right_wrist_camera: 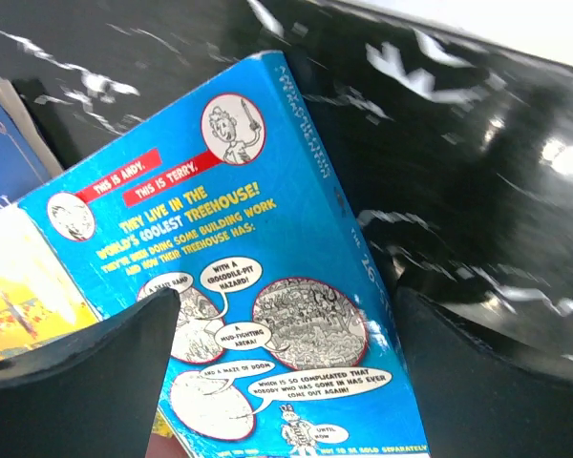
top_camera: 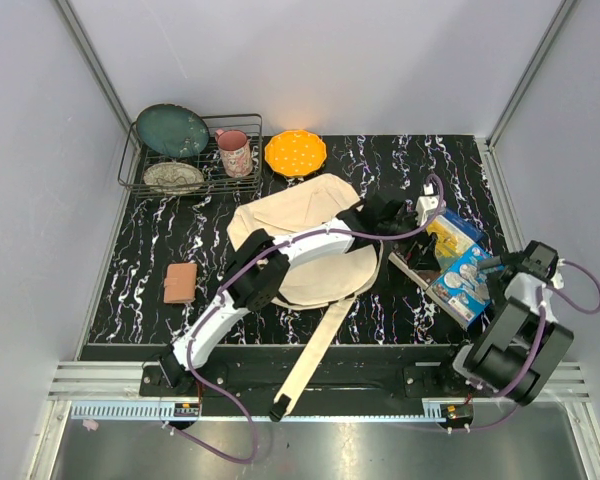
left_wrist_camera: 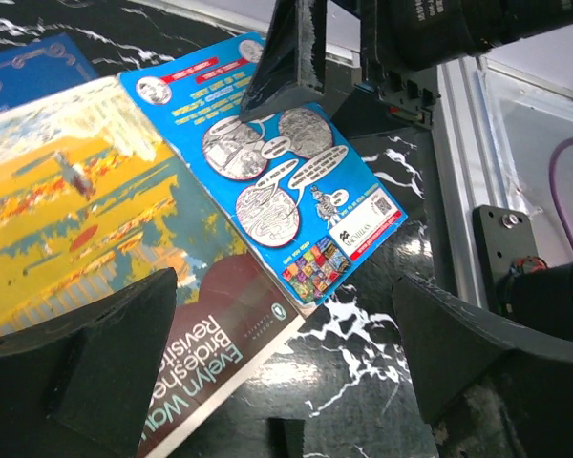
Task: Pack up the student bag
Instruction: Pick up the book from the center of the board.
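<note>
Reaching up from the bottom edge with the left arm (top_camera: 230, 300), crossing over the student bag (top_camera: 300, 245) lying mid-frame, and setting the left gripper (top_camera: 427, 210) just past the bag's right edge. Hanging the right gripper (top_camera: 490, 265) farther right, over the blue book (top_camera: 467, 283), well apart from the bag.

Left wrist: holding fingers (left_wrist_camera: 95, 353) spread wide above the blue book and a yellow-covered book (left_wrist_camera: 76, 200).

Right wrist: holding fingers (right_wrist_camera: 86, 372) spread wide, straddling the blue book's lower half.

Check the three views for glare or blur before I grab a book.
Top external: sharp. Left wrist: glare washes out the yellow book. Right wrist: the blue book reads crisply; the table beyond is smeared and glary.
</note>
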### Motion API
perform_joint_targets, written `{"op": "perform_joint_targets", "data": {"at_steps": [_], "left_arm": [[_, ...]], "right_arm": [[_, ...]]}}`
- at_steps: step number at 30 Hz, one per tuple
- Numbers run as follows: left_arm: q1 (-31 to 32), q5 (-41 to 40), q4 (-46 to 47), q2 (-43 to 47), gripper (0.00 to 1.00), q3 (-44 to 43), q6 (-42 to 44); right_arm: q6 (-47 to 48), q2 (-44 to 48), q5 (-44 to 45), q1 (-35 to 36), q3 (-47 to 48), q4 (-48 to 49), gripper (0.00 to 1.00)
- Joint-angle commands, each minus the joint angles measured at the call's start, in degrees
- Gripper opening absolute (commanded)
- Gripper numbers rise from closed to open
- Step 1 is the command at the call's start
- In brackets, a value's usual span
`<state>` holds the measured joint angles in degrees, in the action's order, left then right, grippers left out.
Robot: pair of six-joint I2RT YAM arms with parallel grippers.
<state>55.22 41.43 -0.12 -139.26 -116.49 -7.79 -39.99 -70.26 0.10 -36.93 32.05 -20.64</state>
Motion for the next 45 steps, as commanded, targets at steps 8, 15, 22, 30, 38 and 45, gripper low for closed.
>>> {"op": "perform_joint_targets", "data": {"at_steps": [8, 15, 22, 30, 38, 45], "left_arm": [[-0.1, -4.9, 3.1, -5.2, 0.99, -7.7, 2.6], [-2.0, -10.2, -2.5, -9.2, 0.99, -10.6, -1.9], [-4.8, -11.0, -5.1, -12.6, 0.99, -11.8, -11.0], [-5.5, -11.6, -12.4, -16.1, 0.99, -15.6, -13.8], [-3.2, -27.7, -22.8, -12.4, 0.99, -14.2, -11.8], [-2.0, -36.7, -24.6, -8.0, 0.99, -10.3, -12.3]], "right_arm": [[7.4, -13.3, -26.7, 1.9, 0.6, 10.5, 0.89], [8.2, -18.3, -30.9, 7.0, 2.4, 12.1, 0.86], [6.6, -17.2, -28.8, 7.0, 1.3, 13.1, 0.89], [5.2, -18.2, -32.3, 7.0, -0.1, 16.3, 0.83], [3.0, -5.2, -23.0, 7.0, -3.1, 11.0, 0.85], [1.6, 1.6, -19.4, 7.0, -4.7, 9.7, 0.89]]}}
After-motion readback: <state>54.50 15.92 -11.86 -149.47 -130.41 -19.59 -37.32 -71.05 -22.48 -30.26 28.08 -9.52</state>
